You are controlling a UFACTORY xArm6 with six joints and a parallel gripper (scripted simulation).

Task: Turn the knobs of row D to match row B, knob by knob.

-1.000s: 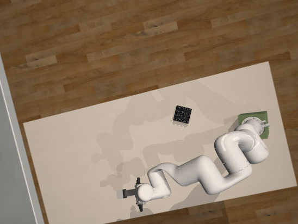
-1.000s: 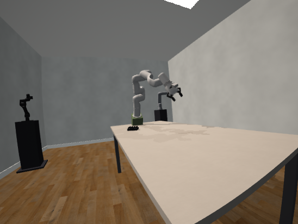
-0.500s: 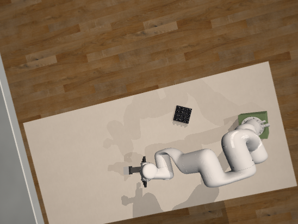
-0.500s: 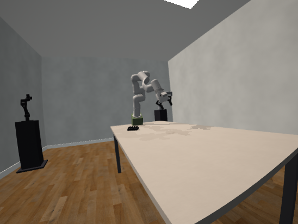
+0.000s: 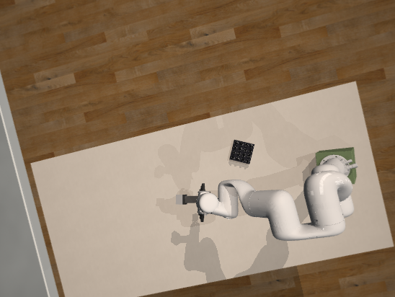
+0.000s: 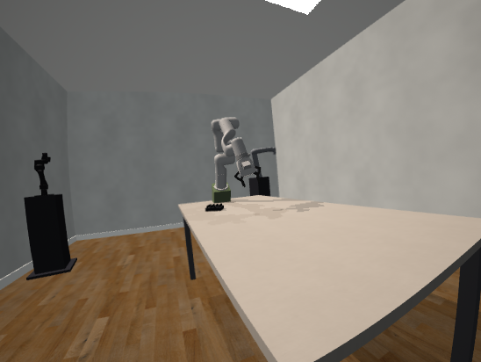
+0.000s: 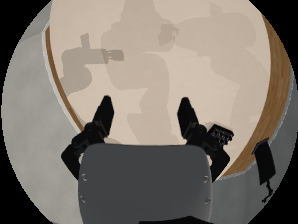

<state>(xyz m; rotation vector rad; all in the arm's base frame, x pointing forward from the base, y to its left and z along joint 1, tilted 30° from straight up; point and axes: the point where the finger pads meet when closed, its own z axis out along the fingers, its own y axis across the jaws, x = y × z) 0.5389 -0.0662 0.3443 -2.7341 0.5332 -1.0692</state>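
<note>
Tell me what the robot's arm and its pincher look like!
The arm is glossy white, made of fat rounded tubes, on a green block base. Its gripper is black with two pointed fingers on a dark grey body. No loose cables show along it.

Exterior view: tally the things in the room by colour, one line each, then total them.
Black: 3 (knob box, pedestal with a small robot arm, second pedestal)
White: 1 (arm)
Green: 1 (base block)
Beige: 1 (table)
Total: 6
</note>
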